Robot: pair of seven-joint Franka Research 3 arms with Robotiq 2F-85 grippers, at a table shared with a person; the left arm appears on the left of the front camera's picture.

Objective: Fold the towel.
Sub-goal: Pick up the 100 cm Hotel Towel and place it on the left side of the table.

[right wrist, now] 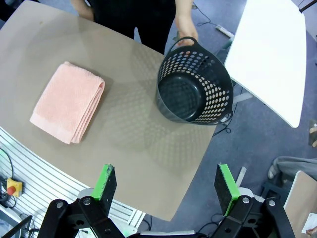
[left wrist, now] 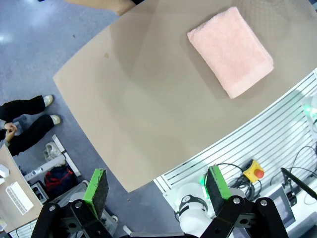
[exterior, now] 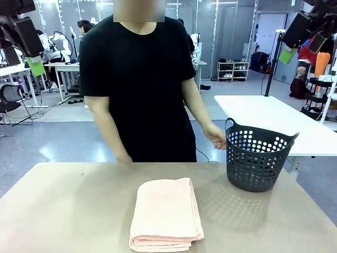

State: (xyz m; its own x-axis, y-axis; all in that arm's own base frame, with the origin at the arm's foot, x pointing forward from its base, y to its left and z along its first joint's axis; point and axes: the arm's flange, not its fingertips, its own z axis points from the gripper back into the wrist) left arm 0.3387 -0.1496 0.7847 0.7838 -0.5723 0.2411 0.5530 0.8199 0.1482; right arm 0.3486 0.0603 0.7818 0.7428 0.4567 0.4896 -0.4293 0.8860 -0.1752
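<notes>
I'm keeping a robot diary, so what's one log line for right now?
towel: folded, on table | basket: empty, person's hand near rim | left claw: open | right claw: open

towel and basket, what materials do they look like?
The towel: soft terry-like cloth, matte salmon pink, stacked folded layers showing at its edge. The basket: likely rigid moulded plastic, dark grey, slight sheen, round perforations all over its wall, moulded handles.

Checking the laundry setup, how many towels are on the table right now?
1: the folded pink towel lies on the table, left of the empty dark basket.
</notes>
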